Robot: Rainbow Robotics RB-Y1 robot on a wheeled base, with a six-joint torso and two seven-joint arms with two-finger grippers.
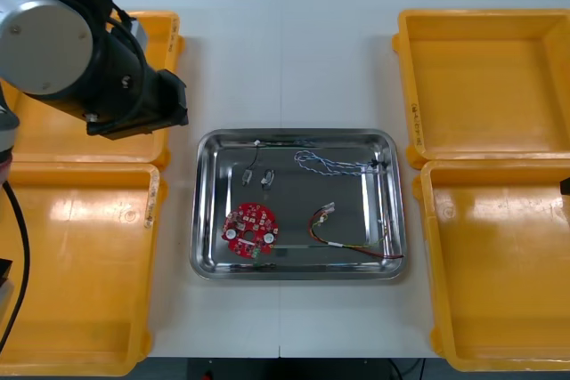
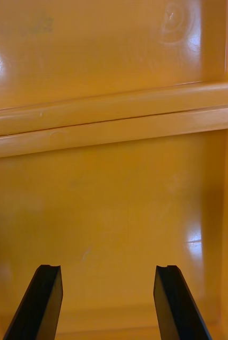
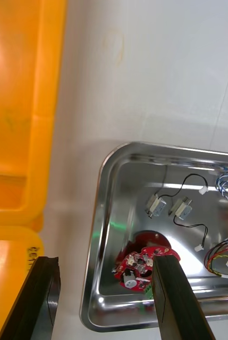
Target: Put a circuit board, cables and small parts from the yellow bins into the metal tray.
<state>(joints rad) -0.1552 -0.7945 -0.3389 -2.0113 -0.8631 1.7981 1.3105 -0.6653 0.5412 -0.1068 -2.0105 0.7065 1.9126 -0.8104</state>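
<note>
Left gripper: fingers wide apart, holding nothing, above the table off the 10 o'clock corner of the metal tray, beside the far left yellow bin.

Right gripper: also spread and empty, over a right-side yellow bin.

In the tray: circuit board at 7 o'clock, small metal parts at 11, blue-and-white cable at 1, red-and-yellow cable at 4.

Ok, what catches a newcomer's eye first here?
The shiny metal tray at the middle of the light table, a round red circuit board in its near left corner. The left gripper hangs open above the tray's left rim; the right gripper is open over a yellow bin.
</note>
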